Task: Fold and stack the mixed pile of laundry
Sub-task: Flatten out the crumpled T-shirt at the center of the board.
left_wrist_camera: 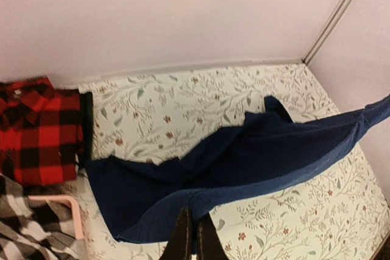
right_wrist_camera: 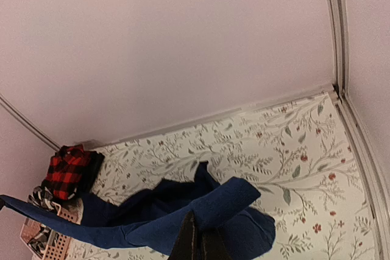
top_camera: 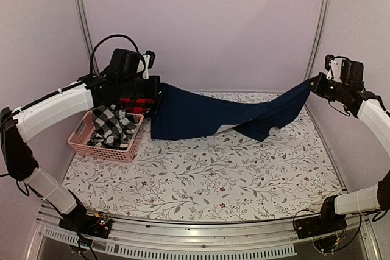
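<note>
**A:** What sits at the far left?

**B:** A pink basket near the table's left edge, with a black-and-white checked shirt heaped inside. Just behind it, close to the back wall, lies a red-and-black plaid piece.

**A:** And the left gripper?

**B:** The left gripper is raised over that back-left corner. Its fingers are clenched on one edge of the navy T-shirt.

**A:** Where does the T-shirt run?

**B:** It drops from that grip and sags across the back of the table. The middle folds lie on the flowered top, then the cloth rises to the right.

**A:** The right end?

**B:** The right gripper pinches it tight, held up near the right wall and the metal post.

**A:** Room to move?

**B:** Open flowered surface spans the front half of the table, from the T-shirt's lower edge to the arm bases. That edge lies well back from the front rim. The left side is tight, with the basket, the plaid piece and the wall close together.
</note>
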{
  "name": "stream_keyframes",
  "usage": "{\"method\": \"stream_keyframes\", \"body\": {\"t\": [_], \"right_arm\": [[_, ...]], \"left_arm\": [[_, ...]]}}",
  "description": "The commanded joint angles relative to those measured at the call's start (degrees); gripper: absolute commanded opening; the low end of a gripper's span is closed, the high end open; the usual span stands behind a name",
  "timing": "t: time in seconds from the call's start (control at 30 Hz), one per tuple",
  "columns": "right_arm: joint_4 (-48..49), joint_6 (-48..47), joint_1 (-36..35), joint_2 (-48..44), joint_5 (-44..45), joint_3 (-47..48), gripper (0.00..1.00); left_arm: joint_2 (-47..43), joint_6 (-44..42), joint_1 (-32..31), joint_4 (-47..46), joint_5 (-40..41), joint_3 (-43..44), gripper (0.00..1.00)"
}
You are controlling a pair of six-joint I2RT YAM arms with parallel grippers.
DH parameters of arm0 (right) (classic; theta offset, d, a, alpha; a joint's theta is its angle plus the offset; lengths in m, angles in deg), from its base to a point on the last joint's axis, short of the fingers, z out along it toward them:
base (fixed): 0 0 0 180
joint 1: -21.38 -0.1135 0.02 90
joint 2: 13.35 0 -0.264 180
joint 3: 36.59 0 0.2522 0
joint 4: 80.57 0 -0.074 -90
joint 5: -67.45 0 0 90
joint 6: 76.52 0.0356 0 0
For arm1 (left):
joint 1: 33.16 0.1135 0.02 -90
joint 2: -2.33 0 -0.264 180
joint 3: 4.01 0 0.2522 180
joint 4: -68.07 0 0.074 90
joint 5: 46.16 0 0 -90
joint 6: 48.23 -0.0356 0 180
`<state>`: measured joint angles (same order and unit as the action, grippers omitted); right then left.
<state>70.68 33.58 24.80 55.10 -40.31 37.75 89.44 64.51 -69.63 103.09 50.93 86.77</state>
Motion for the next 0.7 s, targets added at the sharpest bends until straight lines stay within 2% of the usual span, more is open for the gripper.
{"method": "stream_keyframes", "body": {"t": [0.0, 0.1, 0.27, 0.4, 0.57, 0.67], "right_arm": [[1.9, -1.4, 0.4, -0.5, -1.0, 12.5, 0.0], [0.0, -3.7, 0.4, -1.6, -1.6, 17.7, 0.0], [0.1, -4.4, 0.4, -10.9, -2.6, 19.0, 0.0], [-3.1, -5.1, 0.4, -14.3, -3.0, 23.3, 0.0], [-2.7, -5.1, 0.4, -14.7, -0.2, 25.1, 0.0], [-1.9, -5.2, 0.4, -13.1, 3.6, 24.0, 0.0]], "left_arm": [[-3.1, -9.6, 1.3, -0.1, 3.8, 9.6, 0.0], [-6.0, -13.1, 1.0, -0.4, 0.0, 12.6, 0.0], [-15.4, -16.7, -1.8, -3.7, -5.3, 9.8, 0.0], [-20.3, -17.3, -3.3, -5.4, -9.3, 9.3, 0.0], [-19.3, -16.4, -3.7, -5.5, -12.5, 12.4, 0.0], [-15.6, -15.8, -3.4, -4.3, -6.6, 14.5, 0.0]]}}
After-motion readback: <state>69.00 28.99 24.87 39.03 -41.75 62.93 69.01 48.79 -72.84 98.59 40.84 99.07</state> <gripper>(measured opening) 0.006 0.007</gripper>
